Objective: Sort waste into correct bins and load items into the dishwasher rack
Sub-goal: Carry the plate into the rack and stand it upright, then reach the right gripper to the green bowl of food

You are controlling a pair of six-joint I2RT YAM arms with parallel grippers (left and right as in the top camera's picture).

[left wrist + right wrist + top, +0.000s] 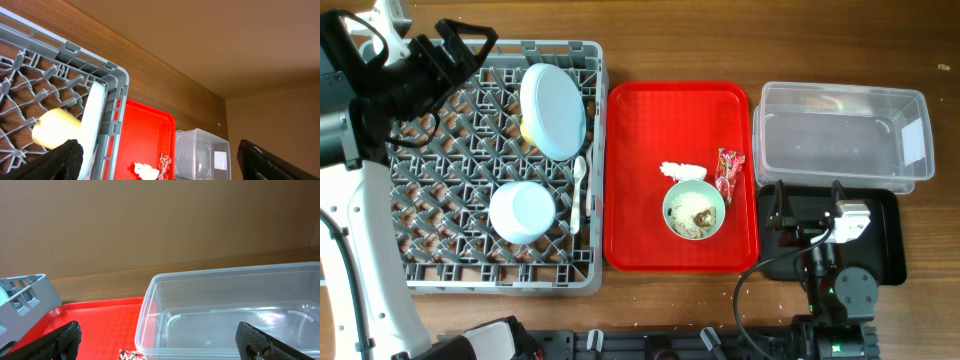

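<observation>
Left fingers point(55, 162) and right fingers point(57, 341) hang spread, empty; lower your right squarely over the wrapper point(729, 172), avoiding the bowl point(670, 200).

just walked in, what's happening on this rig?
Neither arm holds anything. The left gripper hangs open over the grey rack, which already holds the blue plate, yellow cup, a pale bowl and white cutlery. The right gripper is open beside the clear tub. Napkin, wrapper and the green bowl sit unsorted on the red tray.
</observation>
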